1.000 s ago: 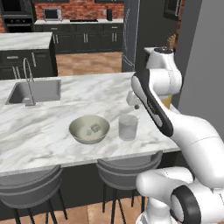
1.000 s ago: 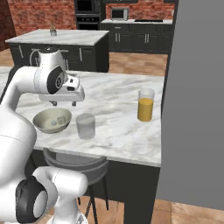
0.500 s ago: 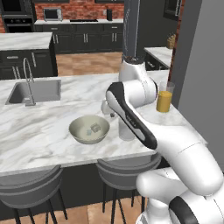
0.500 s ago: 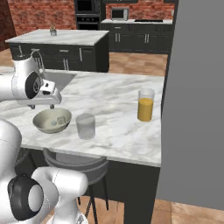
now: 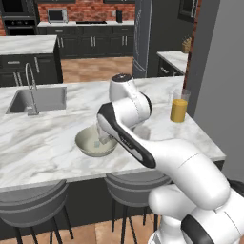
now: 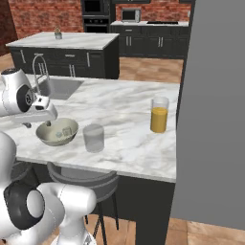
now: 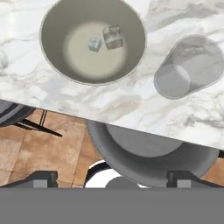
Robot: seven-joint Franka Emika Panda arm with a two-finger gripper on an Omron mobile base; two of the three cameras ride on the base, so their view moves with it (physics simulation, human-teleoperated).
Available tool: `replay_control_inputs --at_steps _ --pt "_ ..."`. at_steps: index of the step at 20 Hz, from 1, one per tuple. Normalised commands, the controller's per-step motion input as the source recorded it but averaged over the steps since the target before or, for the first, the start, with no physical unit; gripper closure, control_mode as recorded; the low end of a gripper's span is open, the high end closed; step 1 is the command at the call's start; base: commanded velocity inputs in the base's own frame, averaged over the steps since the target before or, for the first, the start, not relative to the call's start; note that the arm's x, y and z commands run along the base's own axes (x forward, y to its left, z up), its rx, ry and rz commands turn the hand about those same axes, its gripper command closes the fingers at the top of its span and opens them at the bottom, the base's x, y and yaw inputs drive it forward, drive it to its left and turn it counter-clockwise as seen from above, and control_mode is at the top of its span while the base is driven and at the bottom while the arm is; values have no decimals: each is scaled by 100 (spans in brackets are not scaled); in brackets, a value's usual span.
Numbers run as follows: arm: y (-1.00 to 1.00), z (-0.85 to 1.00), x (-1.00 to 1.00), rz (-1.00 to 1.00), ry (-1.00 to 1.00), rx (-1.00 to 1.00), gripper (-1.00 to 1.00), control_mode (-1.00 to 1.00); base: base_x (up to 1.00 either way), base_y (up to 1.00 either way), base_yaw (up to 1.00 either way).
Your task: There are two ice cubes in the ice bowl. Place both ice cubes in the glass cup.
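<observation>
A: Hand view, quick. Ice bowl (image 7: pixel 92 41) is wide, shallow, grey-beige, round, with a paler floor. Two ice cubes (image 7: pixel 105 40) lie on that floor just beside each other: a small bluish one and a bigger, clearer greyish one.

B: Glass cup?

A: Glass cup (image 7: pixel 188 68) is a clear colourless tumbler, upright on the marble desk (image 7: pixel 131 105), empty, near the bowl but apart from it. From the end effector (image 7: pixel 112 178), both sit ahead of the fingertips, bowl ahead-left, cup ahead-right. A grey stool seat (image 7: pixel 153 153) lies right under the fingertips.

B: End effector state?

A: Fingertips wide apart, nothing between them, so released.

B: Arm pose?

A: In the left base view the arm folds forward over the desk edge, wrist bent down, hand at the ice bowl (image 5: pixel 96 142) on its near side. In the right base view the hand sits just left of the ice bowl (image 6: pixel 57 132), and the glass cup (image 6: pixel 94 138) stands just right of the bowl. A glass of orange liquid (image 6: pixel 159 115) is well apart, farther right.
</observation>
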Motion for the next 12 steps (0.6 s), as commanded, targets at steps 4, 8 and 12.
replay_control_inputs --at_steps 4,8,12 --pt "0 -27 23 0 11 -12 -100 -100 0 0 0" --pt "0 -29 31 0 9 -4 -100 -100 0 0 0" --pt "0 -33 33 0 2 0 -100 -100 0 0 0"
